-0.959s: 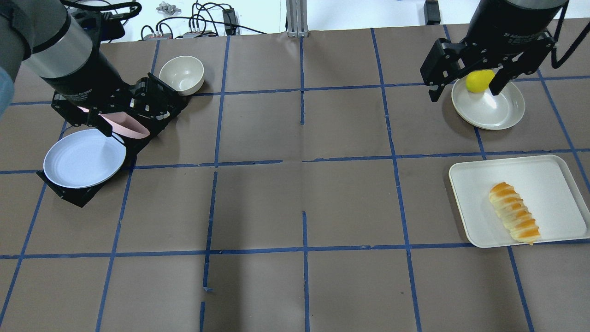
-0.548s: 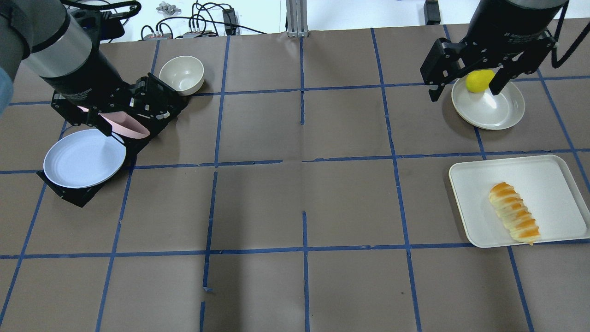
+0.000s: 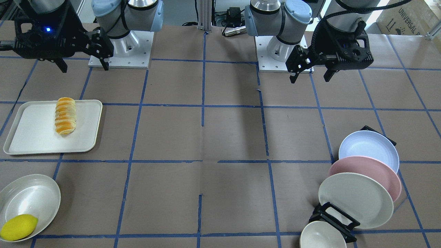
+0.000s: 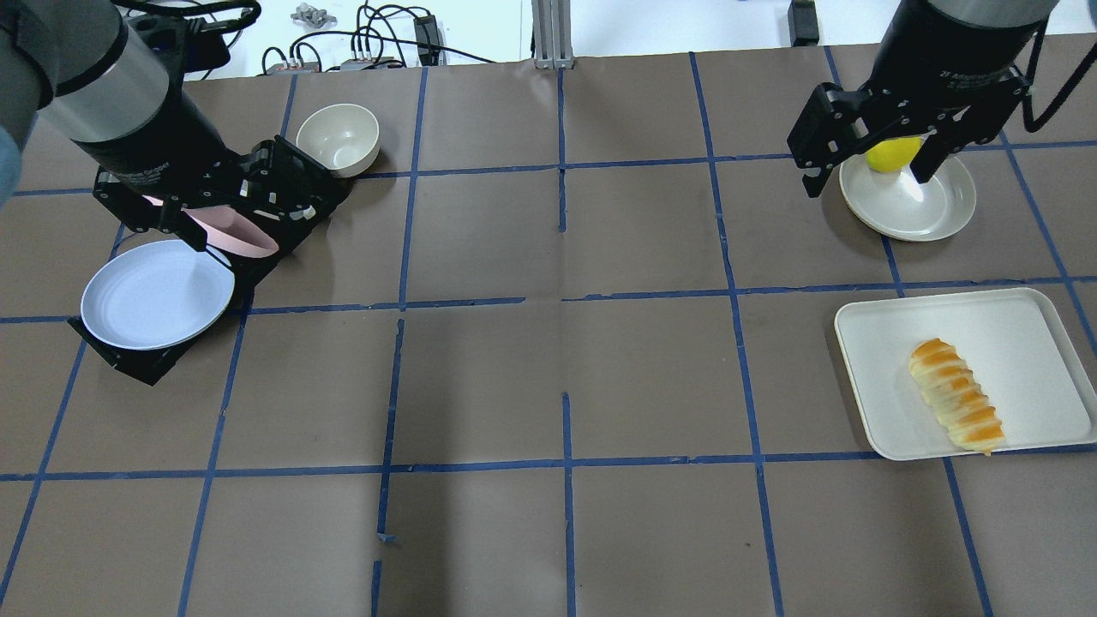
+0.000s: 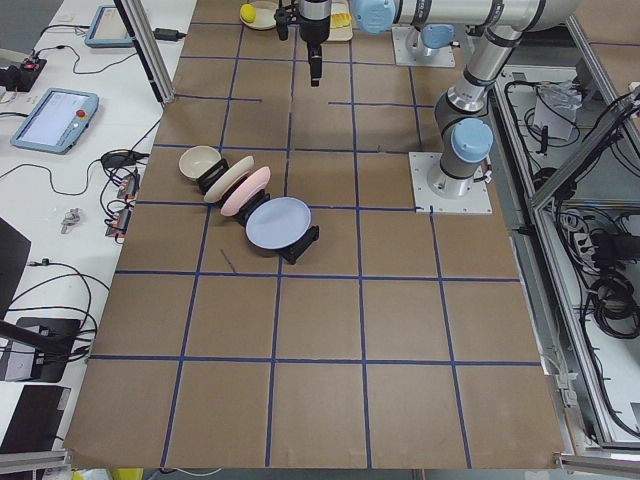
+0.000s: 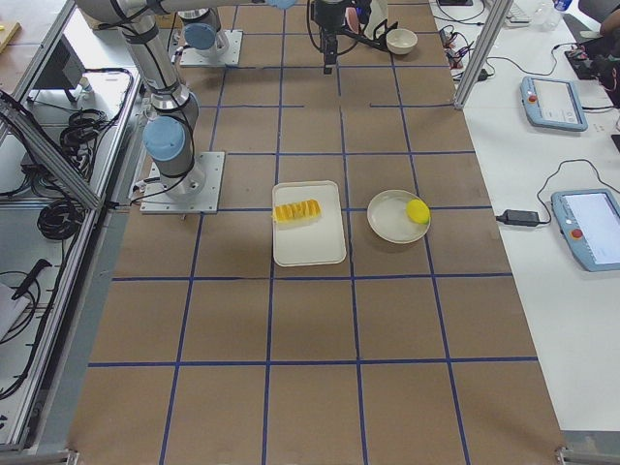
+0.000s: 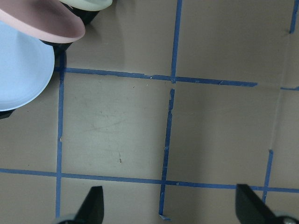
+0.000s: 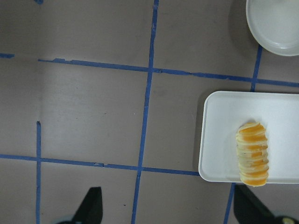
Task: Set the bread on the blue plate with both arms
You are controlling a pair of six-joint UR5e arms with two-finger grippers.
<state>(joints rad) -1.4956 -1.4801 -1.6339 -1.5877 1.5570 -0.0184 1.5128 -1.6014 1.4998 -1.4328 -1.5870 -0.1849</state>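
The bread (image 4: 956, 407), an orange and pale striped loaf, lies on a white tray (image 4: 1028, 360) at the right; it also shows in the right wrist view (image 8: 253, 153) and the front view (image 3: 65, 115). The blue plate (image 4: 156, 294) leans in a black rack at the left, and its edge shows in the left wrist view (image 7: 21, 70). My left gripper (image 3: 310, 78) hangs open and empty high above the table near the rack. My right gripper (image 4: 867, 176) hangs open and empty, high above the table and apart from the bread.
A pink plate (image 3: 365, 172) and a cream plate (image 3: 355, 199) lean in the same rack behind the blue one. A cream bowl (image 4: 337, 137) stands beside the rack. A yellow lemon (image 4: 891, 154) lies in a cream dish (image 4: 934, 206) beyond the tray.
My right gripper has shifted slightly. The left arm, the bread and the plates have not moved.
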